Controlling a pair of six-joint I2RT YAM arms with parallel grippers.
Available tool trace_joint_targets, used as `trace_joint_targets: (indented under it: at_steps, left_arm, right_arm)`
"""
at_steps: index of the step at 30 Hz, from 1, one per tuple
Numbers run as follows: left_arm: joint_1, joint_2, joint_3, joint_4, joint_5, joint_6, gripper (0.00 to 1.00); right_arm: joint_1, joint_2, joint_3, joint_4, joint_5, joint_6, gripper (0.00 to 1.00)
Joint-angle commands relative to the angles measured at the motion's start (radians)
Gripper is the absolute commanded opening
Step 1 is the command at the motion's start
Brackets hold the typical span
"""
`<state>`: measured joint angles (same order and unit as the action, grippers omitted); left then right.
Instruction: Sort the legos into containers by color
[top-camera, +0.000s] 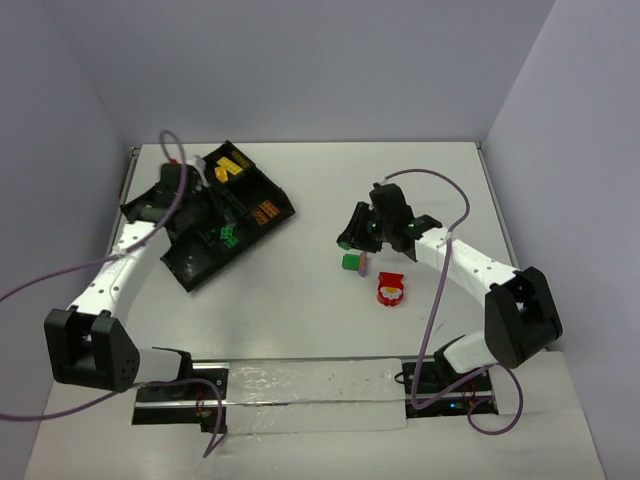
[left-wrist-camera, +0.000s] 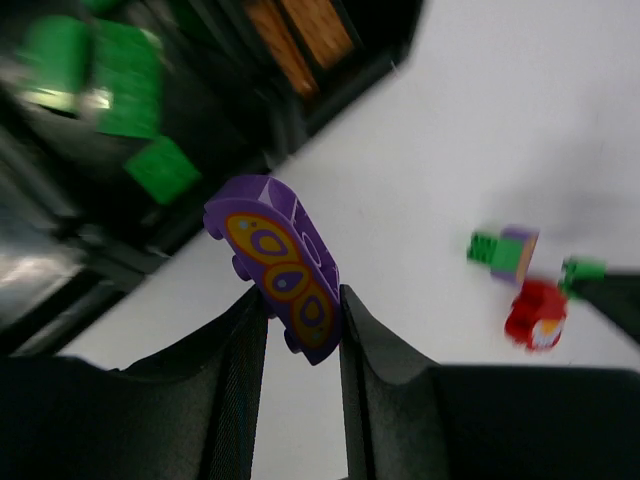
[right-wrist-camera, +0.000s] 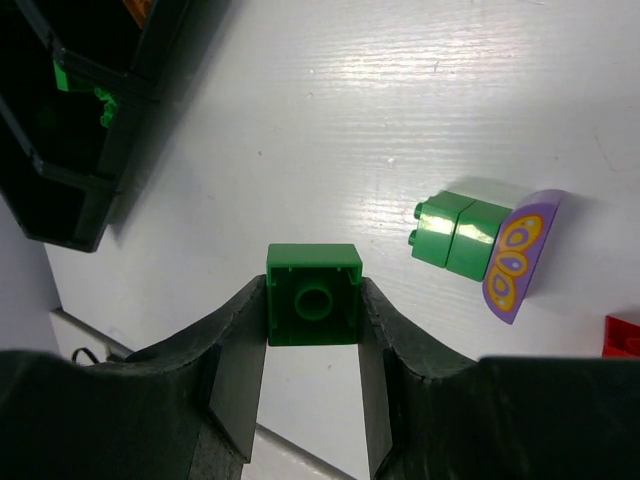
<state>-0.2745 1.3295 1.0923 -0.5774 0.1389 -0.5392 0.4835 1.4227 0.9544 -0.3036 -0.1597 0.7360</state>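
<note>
My left gripper (left-wrist-camera: 295, 300) is shut on a purple brick (left-wrist-camera: 280, 262) with an orange butterfly print and holds it above the near edge of the black divided tray (top-camera: 200, 265). The tray holds yellow bricks (top-camera: 232, 168), orange bricks (top-camera: 264, 212) and green bricks (top-camera: 228, 236). My right gripper (right-wrist-camera: 313, 300) is shut on a square green brick (right-wrist-camera: 313, 295) and holds it above the table at centre right (top-camera: 348, 240). A green bar with a purple end (right-wrist-camera: 480, 240) lies just beside it. A red-and-white brick (top-camera: 391, 290) lies nearer the arms.
The tray sits at an angle at the far left; its corner shows in the right wrist view (right-wrist-camera: 80, 130). The table is walled at the back and on both sides. A clear strip (top-camera: 310, 395) lies between the arm bases.
</note>
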Motion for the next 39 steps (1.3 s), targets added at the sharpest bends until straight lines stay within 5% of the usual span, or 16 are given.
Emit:
trace_joint_targets:
  at_steps: [1,12,25,30,39]
  left_arm:
    - [0.224,0.015,0.172,-0.089,-0.005,-0.045,0.00]
    - [0.532,0.280,0.412,-0.154,-0.126,-0.115,0.00]
    - [0.594,0.479,0.474,-0.095,-0.029,-0.108,0.02]
    - [0.592,0.487,0.453,-0.083,-0.023,-0.092,0.24]
    - [0.592,0.475,0.429,-0.058,0.014,-0.041,0.80]
  right_arm:
    - [0.014,-0.034,-0.007,-0.016,0.042,-0.037,0.00]
    - [0.027,-0.051,0.029,-0.076,0.055,-0.086,0.00]
    - [0.050,-0.036,0.003,-0.051,0.054,-0.064,0.00]
    - [0.051,-0.025,0.006,-0.054,0.059,-0.071,0.00]
    - [0.052,-0.025,0.011,-0.056,0.059,-0.071,0.00]
